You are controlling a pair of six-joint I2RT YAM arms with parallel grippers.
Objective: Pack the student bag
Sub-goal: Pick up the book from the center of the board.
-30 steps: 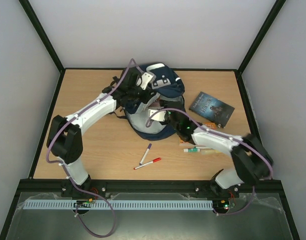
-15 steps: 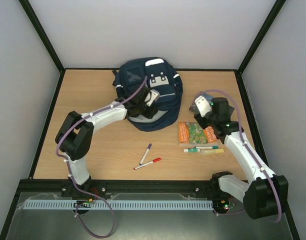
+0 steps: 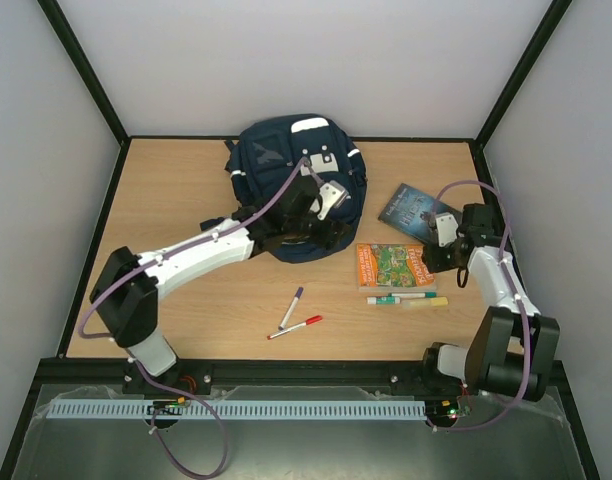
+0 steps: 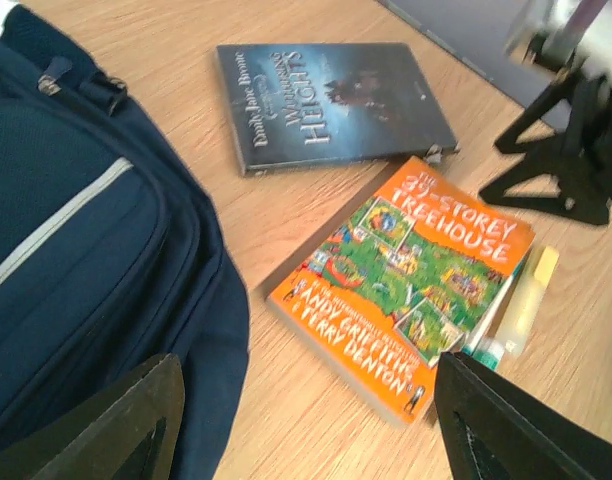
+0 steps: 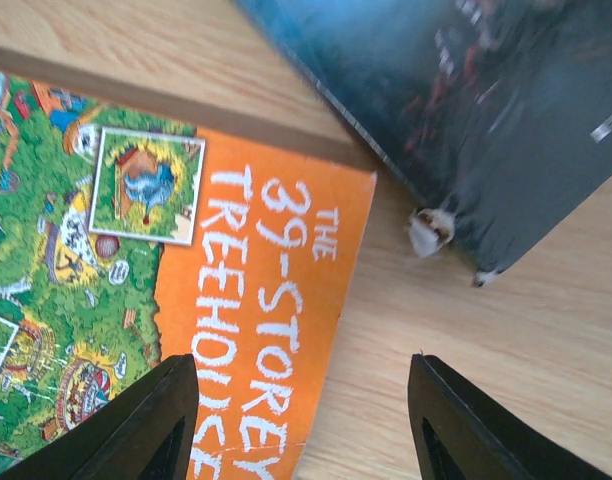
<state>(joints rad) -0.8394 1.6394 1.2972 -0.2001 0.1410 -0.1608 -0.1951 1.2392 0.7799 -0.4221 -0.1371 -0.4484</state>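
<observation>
The student bag (image 3: 286, 170) lies flat at the far middle of the tabletop (image 3: 186, 300), front pockets facing up. Its long axis runs from far to near, tilted slightly to the right at the near end. The end with the white patch points to the back wall and the rounded end points to the arms. Dark straps stick out at its far left corner.

The left fingers (image 4: 136, 425) hang over the bag's near right edge. They are spread wide with nothing between them.

Just right of the bag lies an orange book (image 3: 394, 266), cover up. A dark book (image 3: 418, 210) lies beyond it, and their corners almost meet. A green marker (image 3: 398, 297) and a yellow highlighter (image 3: 426, 302) lie along the orange book's near edge.

The right fingers (image 5: 146, 420) are above the gap where the two books' corners come close. They stand apart and hold nothing.

Nearer the arms, well apart from the bag, a purple pen (image 3: 292, 307) and a red pen (image 3: 296, 327) lie close together on the bare wood.
</observation>
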